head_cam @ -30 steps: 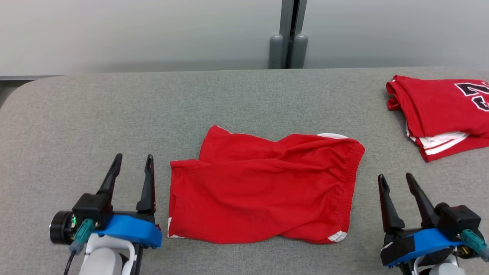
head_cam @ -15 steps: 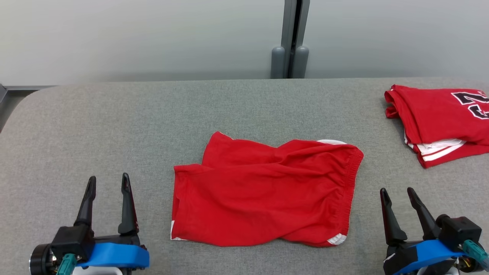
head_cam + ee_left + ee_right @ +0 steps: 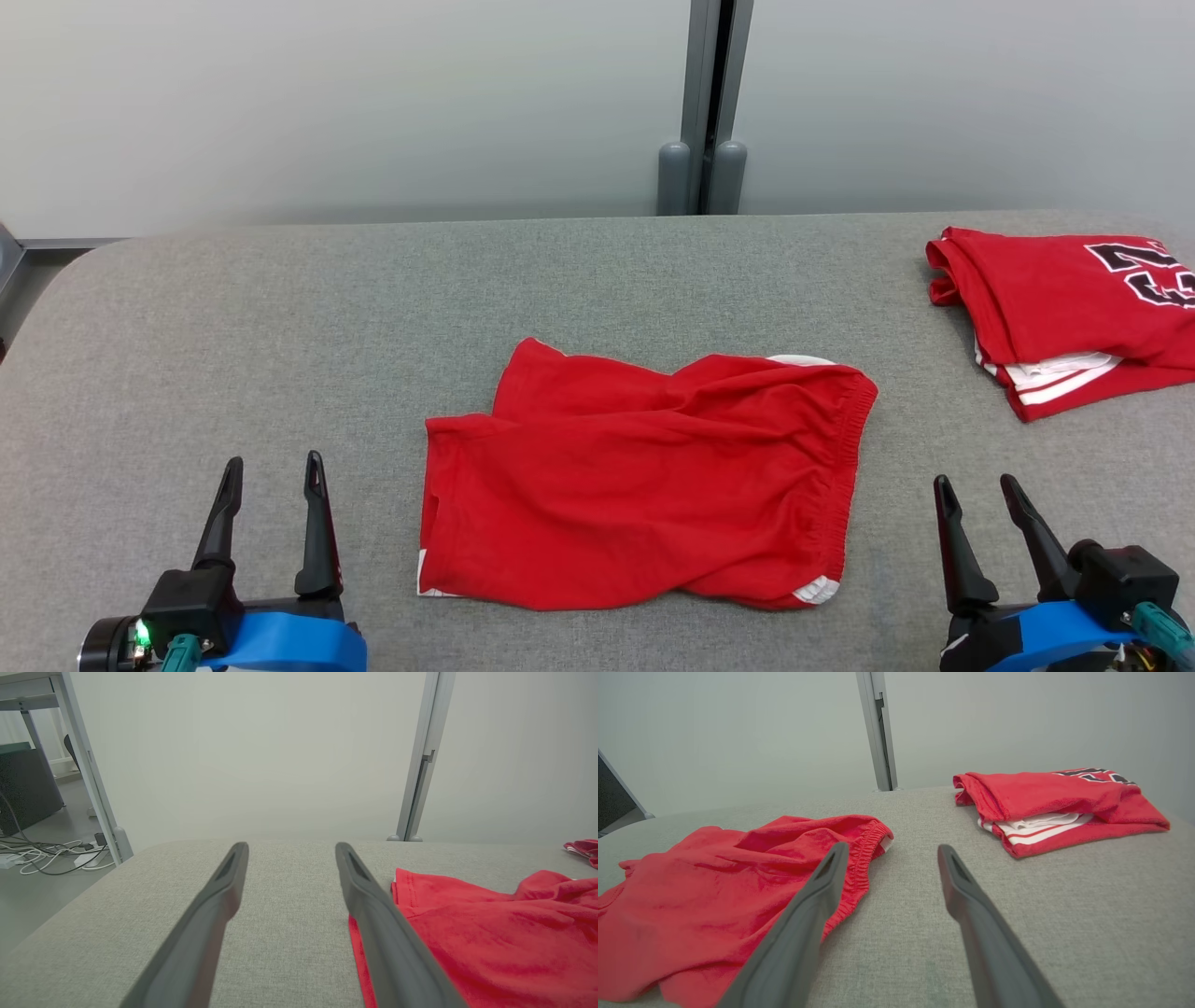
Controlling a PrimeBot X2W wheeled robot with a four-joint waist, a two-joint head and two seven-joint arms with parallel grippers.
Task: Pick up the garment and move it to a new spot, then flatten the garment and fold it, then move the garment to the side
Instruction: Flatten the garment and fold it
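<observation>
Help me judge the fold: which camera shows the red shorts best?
The head view: the shorts lie whole, every edge visible from above. The left wrist view catches the leg end at a low angle, cropped by the frame. The right wrist view shows the waistband end, also low and cropped.

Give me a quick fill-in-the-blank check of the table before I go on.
The red shorts lie ____ the left gripper and the right gripper.
Both grippers' jaws stand ____.
The folded jersey sits at the table's far ____ corner.
Missing words: between; open; right.
</observation>
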